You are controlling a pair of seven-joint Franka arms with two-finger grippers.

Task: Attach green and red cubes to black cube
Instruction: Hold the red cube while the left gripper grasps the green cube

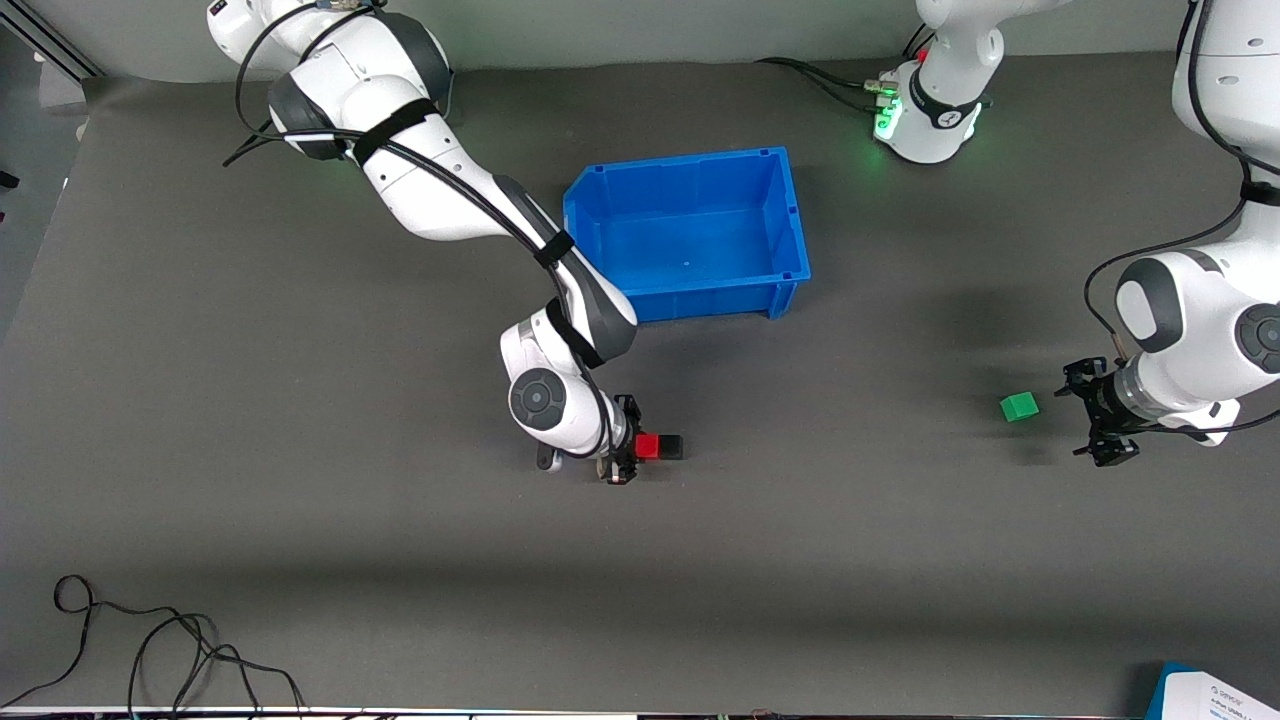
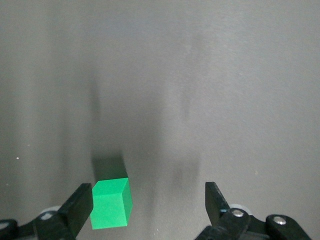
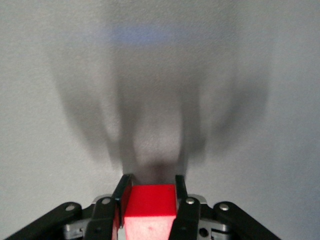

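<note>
My right gripper point(image 1: 634, 447) is shut on the red cube point(image 1: 648, 446), nearer the front camera than the blue bin. In the right wrist view the red cube point(image 3: 150, 201) sits between the fingertips point(image 3: 181, 192). The black cube point(image 1: 671, 447) touches the red cube on its side toward the left arm's end; it is hidden in the right wrist view. The green cube point(image 1: 1019, 406) lies on the table toward the left arm's end. My left gripper point(image 1: 1078, 418) is open beside it. In the left wrist view the green cube point(image 2: 111, 204) lies between the open fingers, close to one finger point(image 2: 77, 207).
An empty blue bin point(image 1: 680, 165) stands mid-table, farther from the front camera than the cubes. Loose black cables point(image 1: 150, 650) lie at the near edge toward the right arm's end. A white sheet on a blue thing point(image 1: 1215, 695) sits at the near corner toward the left arm's end.
</note>
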